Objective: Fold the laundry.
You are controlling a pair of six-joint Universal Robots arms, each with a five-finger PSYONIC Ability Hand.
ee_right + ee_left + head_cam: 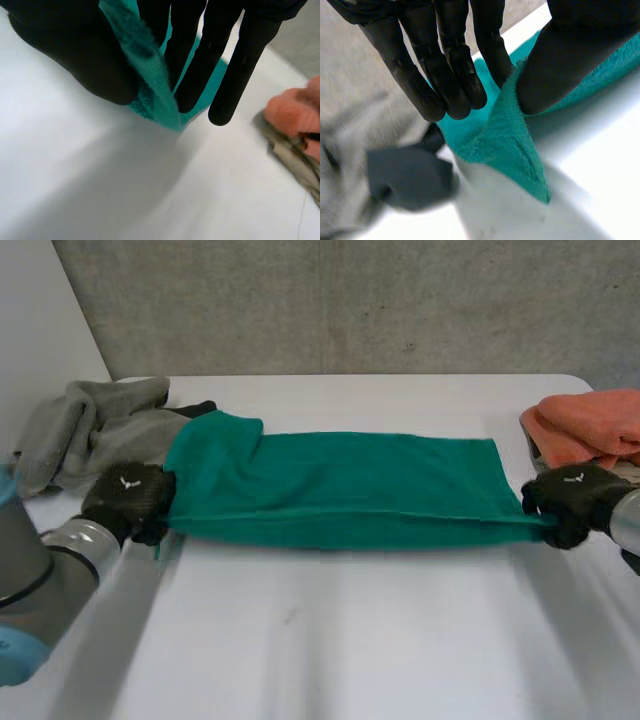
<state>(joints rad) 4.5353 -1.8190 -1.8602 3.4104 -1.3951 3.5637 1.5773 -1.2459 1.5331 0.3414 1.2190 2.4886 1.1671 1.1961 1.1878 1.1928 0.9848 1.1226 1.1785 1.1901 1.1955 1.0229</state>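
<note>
A green towel lies spread out across the middle of the white table, stretched between both hands. My left hand pinches the towel's near left corner between thumb and straight fingers. At the opposite end, my right hand pinches the near right corner the same way, thumb against fingers. The near edge is lifted slightly off the table between the two hands.
A grey garment with a dark piece lies heaped at the table's left, just behind my left hand. An orange cloth sits on a beige one at the right edge.
</note>
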